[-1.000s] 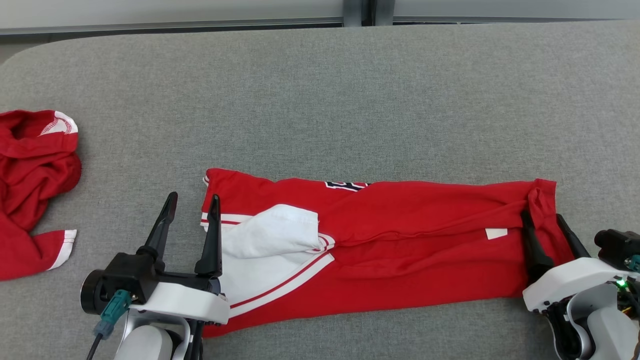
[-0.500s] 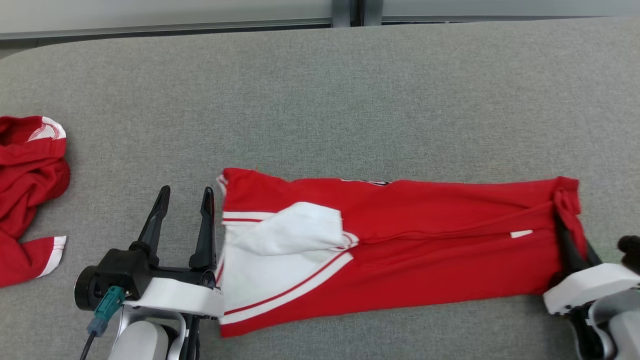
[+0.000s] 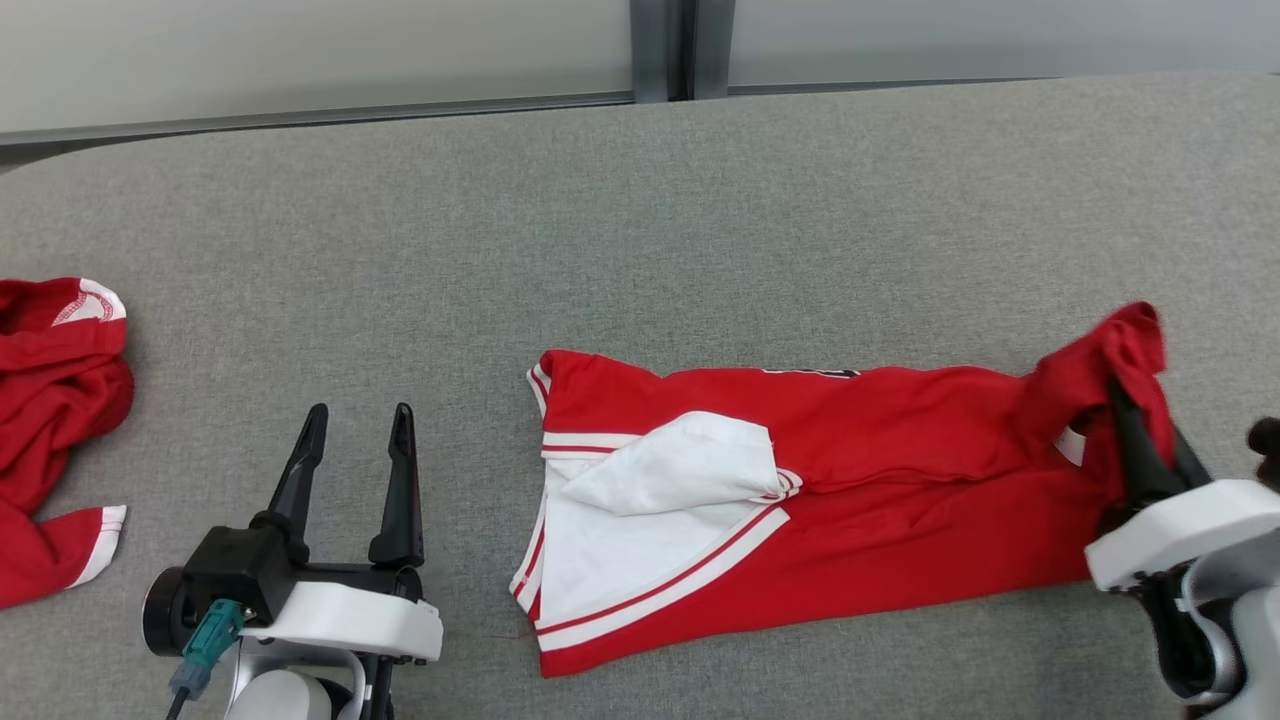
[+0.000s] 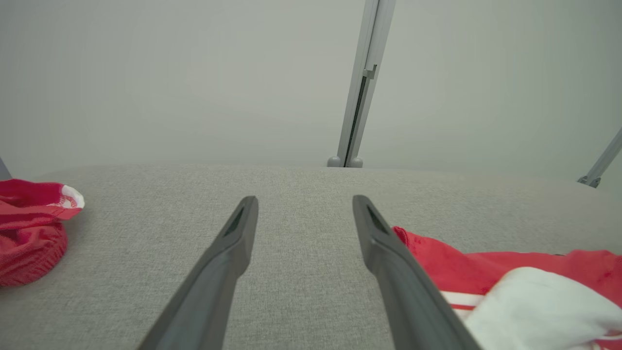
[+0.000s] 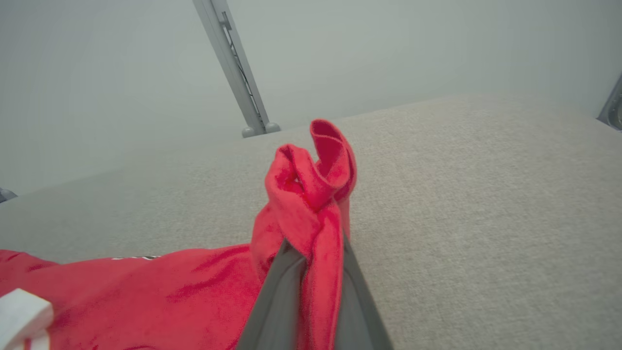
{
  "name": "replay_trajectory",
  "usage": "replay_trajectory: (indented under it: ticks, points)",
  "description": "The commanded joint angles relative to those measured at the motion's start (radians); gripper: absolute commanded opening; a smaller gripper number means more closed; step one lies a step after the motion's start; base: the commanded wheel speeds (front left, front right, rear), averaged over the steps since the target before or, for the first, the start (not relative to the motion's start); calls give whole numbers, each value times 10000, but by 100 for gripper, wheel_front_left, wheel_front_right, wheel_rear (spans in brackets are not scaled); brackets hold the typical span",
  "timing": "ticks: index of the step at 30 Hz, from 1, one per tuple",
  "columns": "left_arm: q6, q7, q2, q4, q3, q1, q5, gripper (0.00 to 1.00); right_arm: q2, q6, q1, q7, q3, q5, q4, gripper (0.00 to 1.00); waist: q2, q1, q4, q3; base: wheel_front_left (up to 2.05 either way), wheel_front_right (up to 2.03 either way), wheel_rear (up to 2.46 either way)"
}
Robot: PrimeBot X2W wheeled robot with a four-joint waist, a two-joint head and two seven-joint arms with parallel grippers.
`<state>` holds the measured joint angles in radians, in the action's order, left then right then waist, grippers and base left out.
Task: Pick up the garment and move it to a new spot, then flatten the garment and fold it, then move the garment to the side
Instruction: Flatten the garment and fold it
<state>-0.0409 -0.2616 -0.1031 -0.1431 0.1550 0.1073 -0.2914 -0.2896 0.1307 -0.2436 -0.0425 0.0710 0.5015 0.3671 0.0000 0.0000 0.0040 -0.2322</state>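
Observation:
The garment (image 3: 850, 470) is a red jersey with white trim, folded into a long strip across the grey table (image 3: 700, 200). My right gripper (image 3: 1135, 405) is shut on its right end, which is bunched and raised off the surface. In the right wrist view that red bunch (image 5: 311, 194) sticks up from between the closed right gripper (image 5: 318, 248). My left gripper (image 3: 360, 412) stands open at the lower left, apart from the garment's left edge. In the left wrist view the left gripper (image 4: 305, 199) holds nothing, and the garment (image 4: 486, 272) lies to its right.
A second red garment (image 3: 50, 400) with white trim lies crumpled at the table's left edge, also in the left wrist view (image 4: 29, 228). A pale wall with a grey post (image 3: 660, 45) runs behind the table's far edge.
My right gripper has shut on the garment's right end, lifted it and drawn the whole strip to the right, away from the left gripper. The head camera has shifted too.

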Motion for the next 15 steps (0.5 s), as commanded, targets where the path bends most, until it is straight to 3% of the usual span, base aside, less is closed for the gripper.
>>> replay_trajectory:
  ticks: [1, 8, 15]
  points:
    - [-2, -45, 5, 14, -17, -23, 64, 100, 114, 0, 133, 163, 83, -6, -267, 0, 0, 0, -84, 102, 0, 0, 0]
    - [84, -44, 41, -65, 120, 93, 124, 100, 1662, 0, 54, 1471, 1853, -7, -2339, 0, 0, 0, 84, 206, 0, 0, 0]
    - [150, -44, 129, -209, 249, 222, 116, 100, 2329, 0, -496, 1070, 3950, 418, -1582, 0, 0, 0, 561, 185, 0, 0, 0]
